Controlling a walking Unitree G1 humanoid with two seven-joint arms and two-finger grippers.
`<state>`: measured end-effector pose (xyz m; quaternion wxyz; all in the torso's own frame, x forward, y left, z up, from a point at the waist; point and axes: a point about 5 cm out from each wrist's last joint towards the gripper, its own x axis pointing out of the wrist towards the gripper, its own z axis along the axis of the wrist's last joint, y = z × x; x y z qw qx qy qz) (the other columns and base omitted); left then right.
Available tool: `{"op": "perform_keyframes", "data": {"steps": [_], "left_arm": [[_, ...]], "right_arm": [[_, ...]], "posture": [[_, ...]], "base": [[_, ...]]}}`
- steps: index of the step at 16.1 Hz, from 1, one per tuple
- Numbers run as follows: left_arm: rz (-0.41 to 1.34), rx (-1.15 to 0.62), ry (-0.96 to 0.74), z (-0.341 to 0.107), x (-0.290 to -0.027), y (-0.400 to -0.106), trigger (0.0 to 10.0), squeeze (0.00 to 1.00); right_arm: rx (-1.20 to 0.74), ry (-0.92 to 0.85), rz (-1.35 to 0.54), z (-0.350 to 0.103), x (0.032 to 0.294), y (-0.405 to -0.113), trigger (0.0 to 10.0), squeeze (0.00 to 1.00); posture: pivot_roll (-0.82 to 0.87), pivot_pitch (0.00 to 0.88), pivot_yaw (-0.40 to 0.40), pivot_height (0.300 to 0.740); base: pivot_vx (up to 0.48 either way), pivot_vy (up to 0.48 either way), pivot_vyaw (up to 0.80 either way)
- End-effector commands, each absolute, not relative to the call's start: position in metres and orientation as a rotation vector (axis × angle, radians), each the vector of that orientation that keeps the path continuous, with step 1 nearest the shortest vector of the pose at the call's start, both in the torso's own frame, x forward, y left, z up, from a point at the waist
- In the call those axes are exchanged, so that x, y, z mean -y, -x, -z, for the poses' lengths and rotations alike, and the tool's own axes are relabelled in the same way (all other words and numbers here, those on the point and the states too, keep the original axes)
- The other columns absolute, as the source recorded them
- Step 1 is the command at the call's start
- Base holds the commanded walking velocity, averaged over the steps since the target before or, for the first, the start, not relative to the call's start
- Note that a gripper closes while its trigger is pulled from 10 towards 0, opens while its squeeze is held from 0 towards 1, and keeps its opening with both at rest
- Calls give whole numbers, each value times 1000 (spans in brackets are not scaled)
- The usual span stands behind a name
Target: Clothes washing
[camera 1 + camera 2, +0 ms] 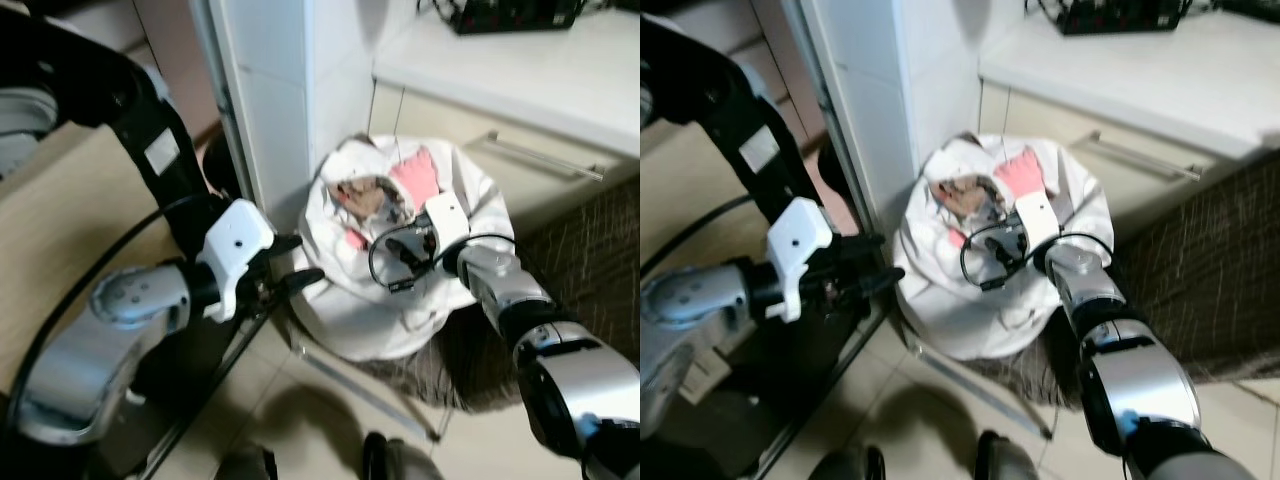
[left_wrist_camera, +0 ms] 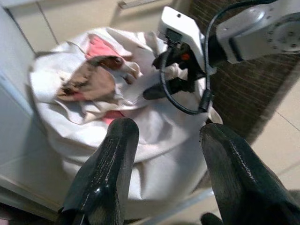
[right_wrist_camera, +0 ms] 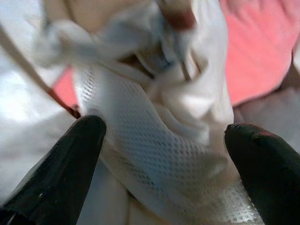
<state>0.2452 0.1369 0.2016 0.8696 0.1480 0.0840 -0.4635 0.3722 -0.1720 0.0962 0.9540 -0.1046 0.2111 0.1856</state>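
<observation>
no legible text, no readable labels, no brands, no numbers or signs on anything in view

White tiled pillar point(image 1: 290, 90); pale countertop point(image 1: 530, 70) above a drawer point(image 1: 520, 165); beige tiled floor point(image 1: 300, 410).

This is a home, probably a kitchen or utility corner. A white surface point(image 1: 560, 70) with a cream drawer and metal handle point(image 1: 545, 157) runs at two o'clock, a white-tiled pillar point(image 1: 290, 90) stands at twelve, pale floor tiles point(image 1: 300, 410) lie at six, and a white laundry bag point(image 1: 400, 300) of clothes slumps at centre.
</observation>
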Motion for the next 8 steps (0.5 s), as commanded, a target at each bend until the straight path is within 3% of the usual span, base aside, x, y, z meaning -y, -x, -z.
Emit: {"op": "perform_keyframes", "data": {"steps": [1, 5, 7, 8], "left_arm": [[1008, -184, -305, -206, -137, -238, 10000, 0], [975, -181, -304, -208, -141, -234, 10000, 0], [995, -193, -308, -209, -138, -231, 10000, 0], [999, -193, -306, -209, -138, -231, 10000, 0]], "right_arm": [[-439, 177, -378, -96, 169, -373, 10000, 0], [-441, 333, -333, -92, 169, -373, 10000, 0], [-421, 284, -275, -97, 172, -375, 0, 0], [-416, 275, -270, -98, 172, -376, 0, 0]], "posture": [[209, 266, 42, 740], [246, 289, 43, 740], [243, 283, 45, 740], [238, 283, 45, 740]], "base": [[0, 0, 0], [0, 0, 0], [0, 0, 0], [0, 0, 0]]}}
